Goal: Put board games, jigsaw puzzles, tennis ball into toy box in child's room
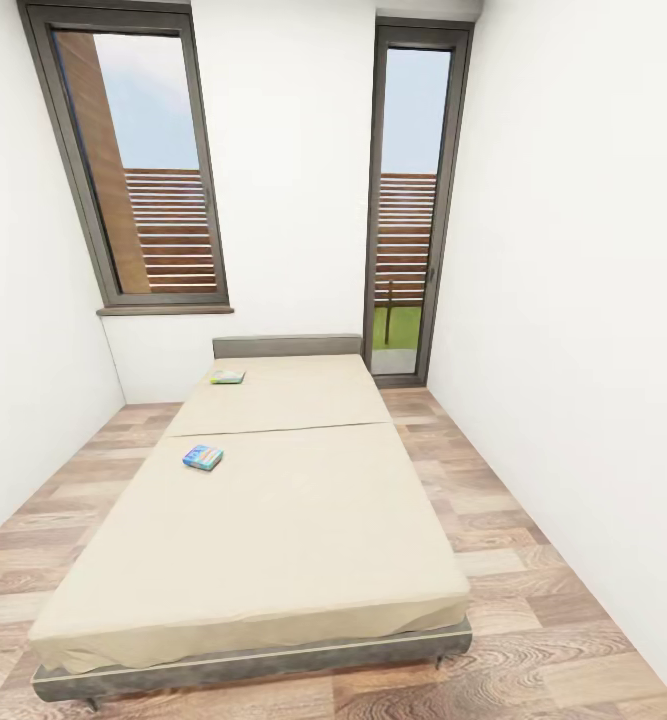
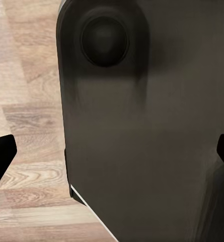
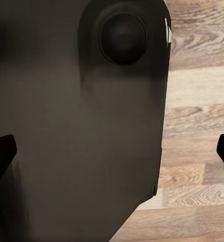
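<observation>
— Where does your head camera look from?
— From beyond the foot of the bed point(image 1: 273, 520), high, facing its headboard and the two windows, well back.
— And your wrist cameras?
— Each points down, very close to my own dark body panel point(image 2: 142, 131), which takes most of the frame. Both share the wood floor point(image 3: 197, 126) with the head view.

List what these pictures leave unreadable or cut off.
- Printed titles on the two board games, head view: too small to read.
- Left pincer, left wrist view: fingertips cut by the picture's sides; nothing held.
- Right pincer, right wrist view: the same.
- Wood floor, wrist views: largely hidden by the robot's dark body.
</observation>
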